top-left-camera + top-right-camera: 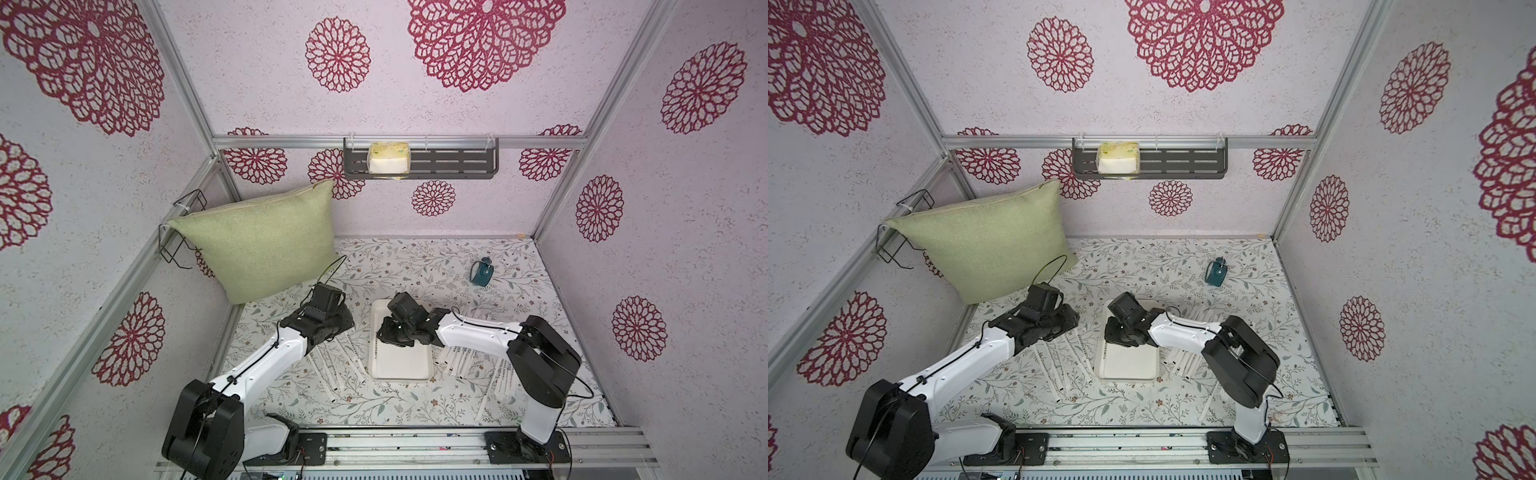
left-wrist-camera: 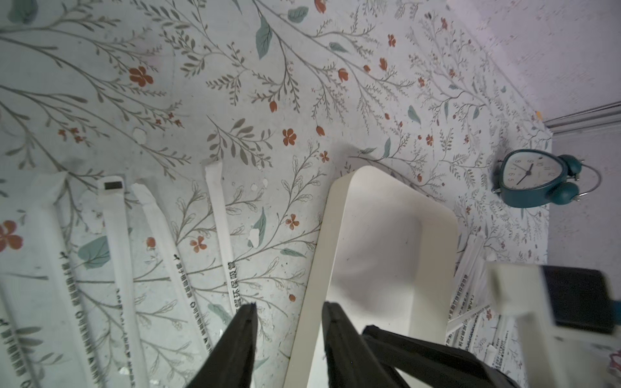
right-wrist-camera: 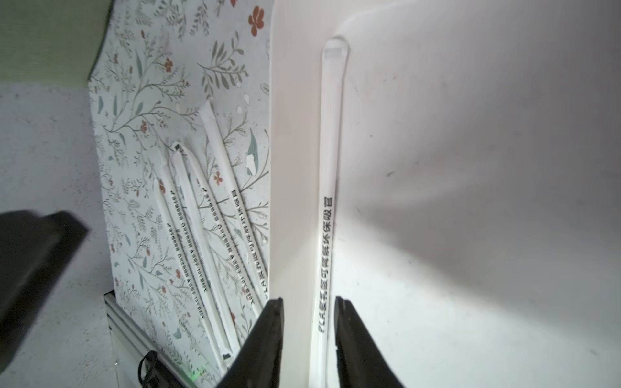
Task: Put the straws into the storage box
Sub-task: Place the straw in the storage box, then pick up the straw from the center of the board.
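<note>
Over the storage box (image 3: 470,168), the right gripper (image 3: 307,300) is holding its jaws parted around one straw (image 3: 331,134), which is lying flat along the box's wall, seemingly touching neither jaw, though one is sitting close. Rising straight up is looking wisest, so nothing drags it out. The left gripper (image 2: 289,305) is hovering spread and empty above the straws (image 2: 114,235) beside the box. Both top views are hiding these jaws, yet are showing a further heap (image 1: 457,359) beyond the box.
</note>
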`<action>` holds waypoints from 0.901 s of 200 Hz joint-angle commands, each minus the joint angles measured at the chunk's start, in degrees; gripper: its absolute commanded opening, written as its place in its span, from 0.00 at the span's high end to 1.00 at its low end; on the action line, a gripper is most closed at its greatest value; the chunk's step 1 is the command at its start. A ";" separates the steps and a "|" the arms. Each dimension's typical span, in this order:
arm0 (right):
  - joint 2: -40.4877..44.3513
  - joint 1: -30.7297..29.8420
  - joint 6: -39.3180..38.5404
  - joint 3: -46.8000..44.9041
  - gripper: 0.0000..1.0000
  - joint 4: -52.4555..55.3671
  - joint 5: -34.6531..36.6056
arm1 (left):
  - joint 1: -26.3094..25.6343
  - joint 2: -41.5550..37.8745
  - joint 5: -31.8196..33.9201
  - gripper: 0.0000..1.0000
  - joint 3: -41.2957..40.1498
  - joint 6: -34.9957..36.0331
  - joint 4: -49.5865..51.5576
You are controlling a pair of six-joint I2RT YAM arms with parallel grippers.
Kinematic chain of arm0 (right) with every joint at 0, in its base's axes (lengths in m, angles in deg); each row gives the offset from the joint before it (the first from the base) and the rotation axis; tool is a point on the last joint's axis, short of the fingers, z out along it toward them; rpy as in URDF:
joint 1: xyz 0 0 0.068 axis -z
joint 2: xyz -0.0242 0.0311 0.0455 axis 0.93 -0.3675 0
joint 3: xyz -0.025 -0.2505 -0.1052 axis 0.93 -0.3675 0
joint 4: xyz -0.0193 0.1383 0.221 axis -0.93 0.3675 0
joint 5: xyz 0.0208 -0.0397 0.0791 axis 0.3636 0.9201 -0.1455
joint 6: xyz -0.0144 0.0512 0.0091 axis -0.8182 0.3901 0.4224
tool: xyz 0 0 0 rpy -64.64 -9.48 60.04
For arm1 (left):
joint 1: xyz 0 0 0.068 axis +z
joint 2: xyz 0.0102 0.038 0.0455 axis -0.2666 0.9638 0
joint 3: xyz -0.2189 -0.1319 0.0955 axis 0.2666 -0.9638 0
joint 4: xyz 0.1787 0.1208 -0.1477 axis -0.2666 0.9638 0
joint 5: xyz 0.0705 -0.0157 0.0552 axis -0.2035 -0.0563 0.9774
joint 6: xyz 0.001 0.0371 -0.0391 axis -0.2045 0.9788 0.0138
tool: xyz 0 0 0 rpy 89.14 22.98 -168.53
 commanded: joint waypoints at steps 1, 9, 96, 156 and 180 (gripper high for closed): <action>5.45 0.92 -2.04 -3.32 0.67 -1.15 3.02 | -0.45 2.65 3.36 0.62 -0.14 -2.31 1.59; 6.44 1.04 -2.30 -4.60 0.67 -1.38 3.56 | -0.47 3.79 3.23 0.62 0.07 -2.52 0.58; 13.01 3.04 -3.37 -13.10 0.67 -5.04 4.38 | -3.48 16.80 6.82 0.71 7.10 -2.07 3.91; 14.08 3.65 -3.64 -15.69 0.67 -6.88 4.02 | -7.63 21.52 9.91 0.70 7.57 -4.91 6.68; 14.12 3.76 -3.67 -16.65 0.67 -7.39 3.41 | -8.28 21.75 11.64 0.70 7.92 -5.25 8.00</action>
